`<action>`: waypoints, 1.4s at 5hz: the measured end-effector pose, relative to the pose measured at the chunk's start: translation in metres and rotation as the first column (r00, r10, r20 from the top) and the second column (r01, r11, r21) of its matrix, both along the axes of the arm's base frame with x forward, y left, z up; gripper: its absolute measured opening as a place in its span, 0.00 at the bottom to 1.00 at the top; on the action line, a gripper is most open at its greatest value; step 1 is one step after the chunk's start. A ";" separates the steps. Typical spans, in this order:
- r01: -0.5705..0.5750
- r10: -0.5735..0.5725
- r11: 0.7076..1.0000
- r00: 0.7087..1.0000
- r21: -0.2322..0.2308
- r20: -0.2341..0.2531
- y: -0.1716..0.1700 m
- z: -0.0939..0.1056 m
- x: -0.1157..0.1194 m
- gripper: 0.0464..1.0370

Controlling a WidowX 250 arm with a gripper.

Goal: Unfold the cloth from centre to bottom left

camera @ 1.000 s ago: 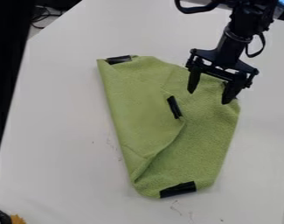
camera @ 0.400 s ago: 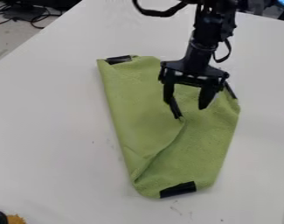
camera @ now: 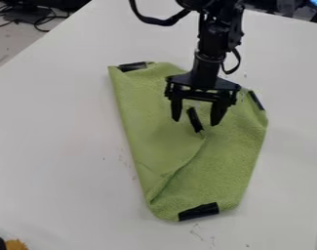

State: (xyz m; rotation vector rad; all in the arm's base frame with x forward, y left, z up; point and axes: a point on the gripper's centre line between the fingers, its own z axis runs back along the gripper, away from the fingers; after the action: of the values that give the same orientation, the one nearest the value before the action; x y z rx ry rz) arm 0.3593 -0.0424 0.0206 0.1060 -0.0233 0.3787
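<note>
Gripper (camera: pixel 196 122), mine: fingers apart, nr. centre tape (camera: pixel 195 120). Risk: grabbing both cloth (camera: pixel 150 132) layers, b/c they lie close.

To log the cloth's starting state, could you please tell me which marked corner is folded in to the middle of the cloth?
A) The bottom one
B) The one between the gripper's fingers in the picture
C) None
B: a black tape strip lies mid-cloth, framed by the gripper's open fingers.
</note>
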 end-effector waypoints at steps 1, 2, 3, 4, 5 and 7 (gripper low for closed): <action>0.004 -0.004 1.000 1.000 0.000 -0.002 0.001 0.000 0.000 0.91; 0.007 -0.007 1.000 1.000 -0.002 -0.010 0.001 0.002 0.000 0.62; 0.010 -0.010 1.000 1.000 -0.007 0.000 0.000 0.004 0.004 0.32; 0.007 -0.007 1.000 1.000 -0.018 0.012 -0.002 0.007 0.007 0.20; 0.012 -0.012 1.000 1.000 -0.025 0.015 -0.004 0.008 0.010 0.45; 0.024 -0.023 0.999 0.999 -0.042 0.023 -0.007 0.008 0.014 0.97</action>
State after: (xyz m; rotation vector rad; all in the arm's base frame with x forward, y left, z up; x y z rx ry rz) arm 0.3730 -0.0490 0.0285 0.0594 -0.0387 0.3568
